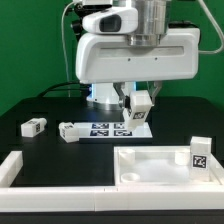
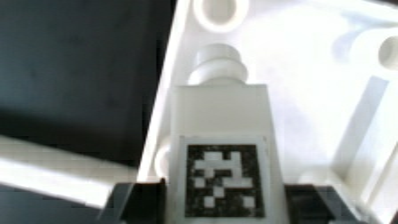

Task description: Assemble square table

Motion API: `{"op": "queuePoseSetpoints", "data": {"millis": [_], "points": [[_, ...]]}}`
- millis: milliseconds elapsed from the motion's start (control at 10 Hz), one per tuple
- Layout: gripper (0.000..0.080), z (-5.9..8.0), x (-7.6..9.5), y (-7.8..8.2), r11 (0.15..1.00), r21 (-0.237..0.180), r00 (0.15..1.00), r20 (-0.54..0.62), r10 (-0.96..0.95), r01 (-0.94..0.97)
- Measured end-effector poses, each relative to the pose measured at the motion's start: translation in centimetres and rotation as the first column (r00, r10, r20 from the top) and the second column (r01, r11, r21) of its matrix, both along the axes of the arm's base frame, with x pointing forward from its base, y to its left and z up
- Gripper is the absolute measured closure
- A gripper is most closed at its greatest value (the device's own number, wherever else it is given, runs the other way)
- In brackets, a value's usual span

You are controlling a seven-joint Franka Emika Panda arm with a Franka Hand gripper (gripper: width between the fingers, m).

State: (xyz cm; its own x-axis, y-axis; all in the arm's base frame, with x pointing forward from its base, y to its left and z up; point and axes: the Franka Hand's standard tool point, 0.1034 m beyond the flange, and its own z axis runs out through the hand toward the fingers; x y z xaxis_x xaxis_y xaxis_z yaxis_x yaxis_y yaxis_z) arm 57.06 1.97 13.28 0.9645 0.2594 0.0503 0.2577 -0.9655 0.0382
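My gripper [image 1: 141, 98] is shut on a white tagged leg [image 1: 141, 104] and holds it in the air above the right end of the marker board [image 1: 108, 128]. In the wrist view the leg [image 2: 221, 120] sits between the dark fingers [image 2: 143, 203], with its tag facing the camera and its rounded screw end [image 2: 217, 60] pointing away. The white square tabletop [image 1: 150, 170] lies at the exterior view's front right, with a tagged leg standing in its front right corner. Its surface and a round hole [image 2: 217, 12] show beyond the leg. Two more legs [image 1: 35, 127] [image 1: 72, 131] lie left of the marker board.
Low white border bars run along the front [image 1: 60, 188] and the exterior view's left [image 1: 10, 168]. The robot's white base [image 1: 130, 55] stands behind the marker board, with cables at the back left.
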Motion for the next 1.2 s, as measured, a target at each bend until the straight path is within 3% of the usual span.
{"op": "queuePoseSetpoints", "data": {"millis": [300,400,500,600,700,800,900,1200], "points": [[0.0509,-0.2,0.3,-1.2,1.0,-0.008,0.976,0.216,0.02,-0.019],[0.0509,-0.4,0.2,-1.2,1.0,-0.009,0.976,0.217,0.02,-0.018],[0.0509,-0.3,0.7,-2.0,1.0,0.016,0.987,0.163,0.003,-0.006],[0.0509,0.9,3.2,-2.5,0.996,0.072,0.988,0.139,-0.061,0.052],[0.0509,1.3,5.6,-1.9,0.991,0.106,0.979,0.176,-0.1,0.082],[0.0509,1.4,6.6,-0.6,0.983,0.124,0.972,0.178,-0.157,0.136],[0.0509,2.5,7.7,0.0,0.983,0.109,0.966,0.197,-0.167,0.148],[0.0509,2.0,7.3,-0.5,0.985,0.102,0.969,0.194,-0.155,0.137]]}}
